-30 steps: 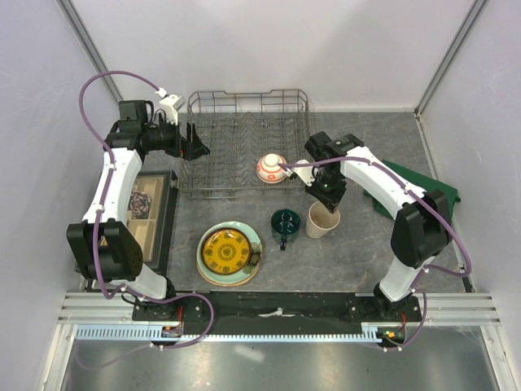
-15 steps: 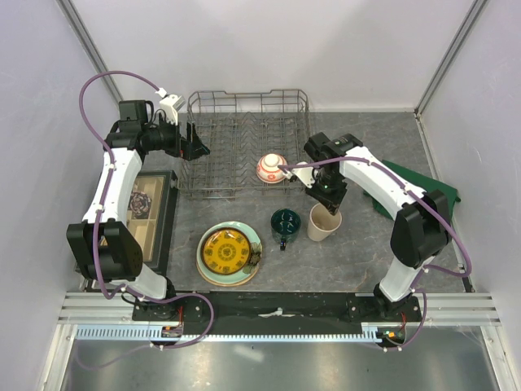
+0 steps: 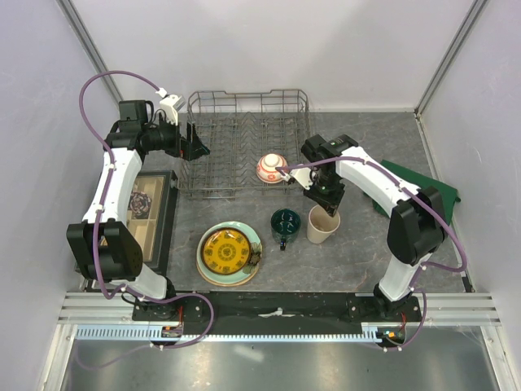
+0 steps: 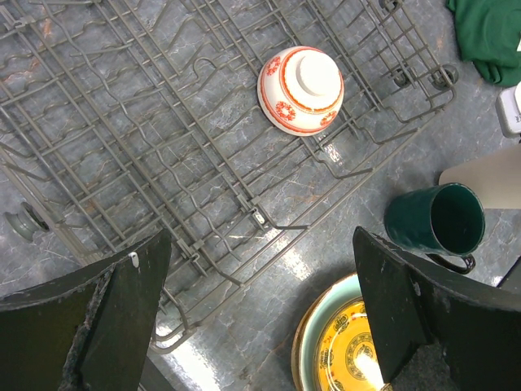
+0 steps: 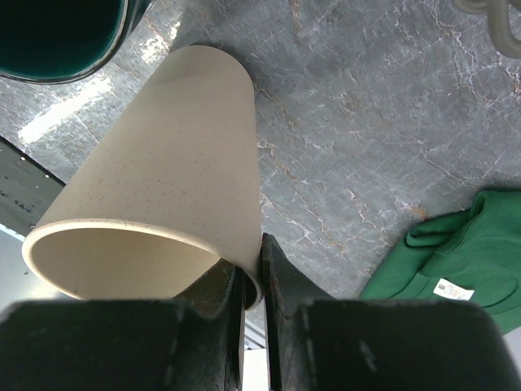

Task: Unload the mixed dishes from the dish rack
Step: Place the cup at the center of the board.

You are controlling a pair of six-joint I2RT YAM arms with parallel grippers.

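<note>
The grey wire dish rack stands at the back and holds only the red-and-white bowl, upside down near its right front; the bowl also shows in the left wrist view. My right gripper is shut on the rim of the tall beige cup, one finger inside and one outside, right of the dark green mug. The yellow plate lies on the pale-green plate. A patterned cloth lies in the tray. My left gripper is open and empty at the rack's left side.
A flat dark-framed tray lies at the left. A green cloth is crumpled at the right, near the right arm, and also shows in the right wrist view. Walls close in the table on three sides.
My right gripper has edged slightly left and nearer with the beige cup in it. The left arm has not moved.
</note>
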